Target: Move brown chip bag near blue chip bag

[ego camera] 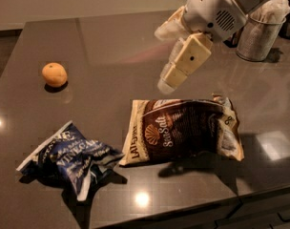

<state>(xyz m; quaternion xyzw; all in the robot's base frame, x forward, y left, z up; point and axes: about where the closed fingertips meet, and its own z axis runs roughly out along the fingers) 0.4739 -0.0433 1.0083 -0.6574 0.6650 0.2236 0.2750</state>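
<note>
The gripper [160, 60] is seen in the air above the countertop [111, 46], upper-centre of the view, hung from the white arm housing [216, 8] that enters from the top-right corner; its cream fingers [185, 61] are spread apart w/ nothing held between them, i.e. the claw is wide and empty; the lower finger is angled down & to the left, tip pointed toward the counter, and no contact w/ any obj. is made; directly below & slightly right of it the brown chip bag [183, 130] is laid flat on the counter, long axis approx. left-right, cream edge at the left, shell logo & white script facing up, right end crumpled; a dark shadow is cast on the surface along its lower edge; to the bag's lower left the blue chip bag [71, 159] is found, wrinkled, lettering up, near the front-left part of the counter; the blue bag's right corner is set just beside the brown bag's lower-left corner; whether the two are touching can't be told; further out, an orange [55, 74] is placed on the left side of the counter, well apart from both bags & from the gripper; at the top right a metal cup [254, 39] is stood upright behind the arm, w/ white material [274, 8] bunched in its top; bright light spots are reflected in the glossy dark surface at the front & left edges.
</note>
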